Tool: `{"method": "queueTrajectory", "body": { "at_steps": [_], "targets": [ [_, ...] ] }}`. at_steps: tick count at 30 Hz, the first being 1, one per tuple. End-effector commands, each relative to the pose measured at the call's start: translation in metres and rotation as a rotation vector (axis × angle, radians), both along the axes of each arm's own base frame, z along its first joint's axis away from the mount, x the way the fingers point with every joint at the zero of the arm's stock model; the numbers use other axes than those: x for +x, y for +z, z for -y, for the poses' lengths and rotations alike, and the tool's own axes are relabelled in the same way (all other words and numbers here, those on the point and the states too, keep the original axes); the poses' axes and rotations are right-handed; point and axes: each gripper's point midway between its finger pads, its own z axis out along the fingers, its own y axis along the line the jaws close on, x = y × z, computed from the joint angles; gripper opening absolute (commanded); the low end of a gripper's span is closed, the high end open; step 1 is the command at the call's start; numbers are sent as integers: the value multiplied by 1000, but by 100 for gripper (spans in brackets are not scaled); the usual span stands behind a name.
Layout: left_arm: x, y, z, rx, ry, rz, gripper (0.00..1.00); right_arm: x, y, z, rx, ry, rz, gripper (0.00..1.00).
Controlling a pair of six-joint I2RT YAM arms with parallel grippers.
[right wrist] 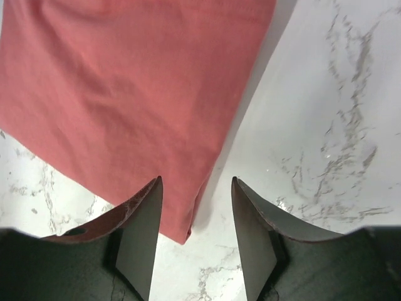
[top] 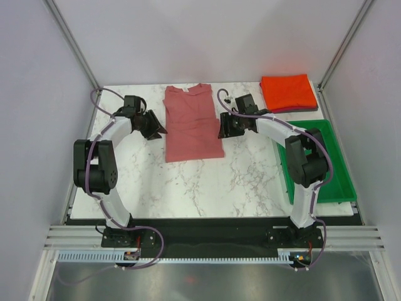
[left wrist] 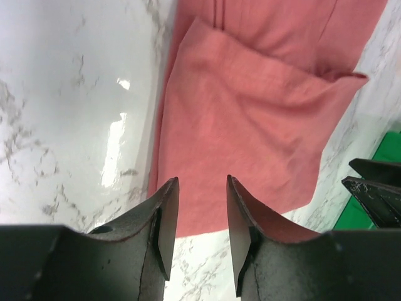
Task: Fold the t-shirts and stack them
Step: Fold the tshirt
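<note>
- Dusty rose t-shirt [top: 194, 122] – from the overhead camera I see it flat on the marble table [top: 188, 188], toward 12 o'clock from the table's middle. Its sides are folded in to make a long rectangle, collar at the far end.
- A folded orange-red t-shirt [top: 287, 91] sits in the far corner at about 1 o'clock, well apart from the rose one. The green tray [top: 341, 188] lies along the table's edge at 3 to 4 o'clock.
- The left gripper [top: 155, 127] is just beside the rose shirt at its 9 o'clock, and the right gripper [top: 223, 127] is just beside it at its 3 o'clock.
- On the left wrist camera, my left jaws stand apart with nothing between them. The rose cloth lies below them and runs up toward 12 o'clock, with a folded-over flap on top. Bare marble fills the 9 o'clock side. At 3 o'clock I can see the right gripper's fingertips [left wrist: 376, 191] and a bit of the tray behind them.
- On the right wrist camera, the right jaws are parted too – they hold nothing. The shirt's long edge and one corner lie on the table in the gap between the fingers. Cloth spreads toward 11 o'clock, and marble shows from 1 to 3 o'clock.
</note>
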Motion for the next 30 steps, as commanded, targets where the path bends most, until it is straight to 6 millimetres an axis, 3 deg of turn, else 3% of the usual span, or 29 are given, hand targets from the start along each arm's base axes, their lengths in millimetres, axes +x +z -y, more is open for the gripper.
{"method": "queueTrajectory", "body": {
  "at_steps": [1,5,12,15,17,18,19,20,21,24,26,30],
  "targets": [
    [-27,-17,5,8,-50,-27,45,-19,4,-9,63,75,-22,57],
    [-39,-34,8,12,-59,-64,50,-35,-3,-9,86,103,-49,57],
    [-54,-58,29,9,-133,-119,49,-47,-20,-8,99,117,-84,55],
    [-63,-65,31,5,-146,-147,35,-53,-27,-7,98,112,-94,54],
    [-67,-64,27,20,-132,-144,21,-57,-27,-8,111,120,-99,54],
    [-73,-67,25,31,-126,-154,16,-58,-28,-7,114,114,-103,49],
    [-73,-63,23,42,-119,-141,5,-58,-28,-5,109,105,-99,42],
    [-75,-63,22,45,-118,-143,2,-61,-26,-3,107,98,-100,34],
    [-81,-66,21,45,-116,-152,2,-63,-25,-3,105,96,-95,19],
    [-93,-61,25,40,-125,-148,2,-75,-24,6,96,69,-103,0],
    [-102,-55,33,31,-139,-143,2,-94,-27,12,101,59,-131,0],
    [-133,-65,36,14,-154,-194,3,-131,-40,25,81,2,-181,0]
  ]
}}
